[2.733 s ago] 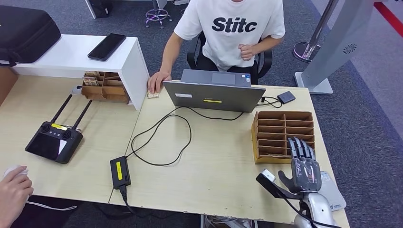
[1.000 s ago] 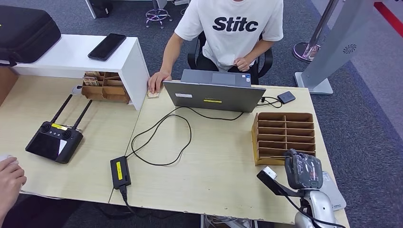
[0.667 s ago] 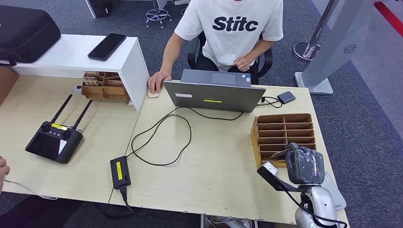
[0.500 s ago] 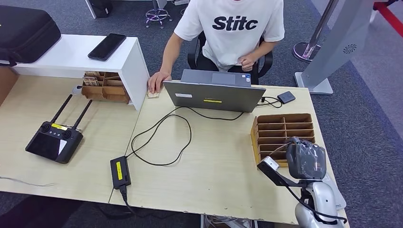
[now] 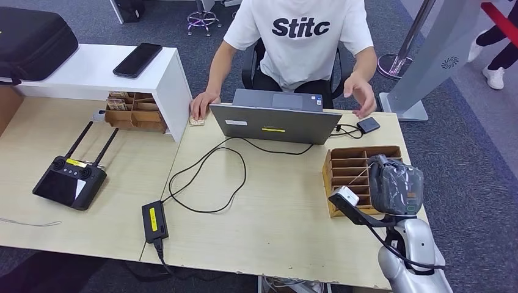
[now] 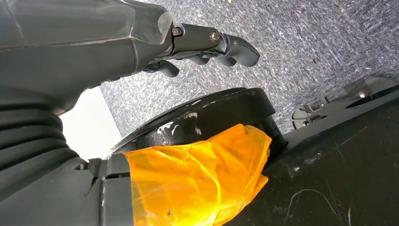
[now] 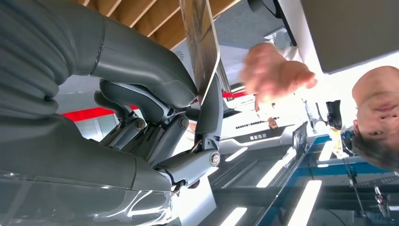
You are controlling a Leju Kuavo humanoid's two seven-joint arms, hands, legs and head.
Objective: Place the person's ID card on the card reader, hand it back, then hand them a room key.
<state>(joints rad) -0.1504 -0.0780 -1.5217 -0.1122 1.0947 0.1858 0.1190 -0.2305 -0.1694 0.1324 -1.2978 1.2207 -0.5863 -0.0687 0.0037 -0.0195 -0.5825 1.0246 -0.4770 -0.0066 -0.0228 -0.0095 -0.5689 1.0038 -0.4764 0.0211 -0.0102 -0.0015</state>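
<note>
Wooden desk (image 5: 269, 213); right hand (image 5: 396, 186) with pinched card (image 7: 200, 44) above organizer (image 5: 351, 168).

Silver right arm (image 5: 412, 259) — black cable, white-tipped wrist camera (image 5: 346, 196) — dark grey right hand (image 5: 396, 185), ribbed cover.

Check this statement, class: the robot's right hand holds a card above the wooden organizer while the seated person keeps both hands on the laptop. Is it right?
One thing is wrong. The person's hand is not on the laptop; it is raised, reaching toward the robot, as the head view shows. The other hand rests on the desk beside the laptop. The right hand does hold a card above the organizer.
</note>
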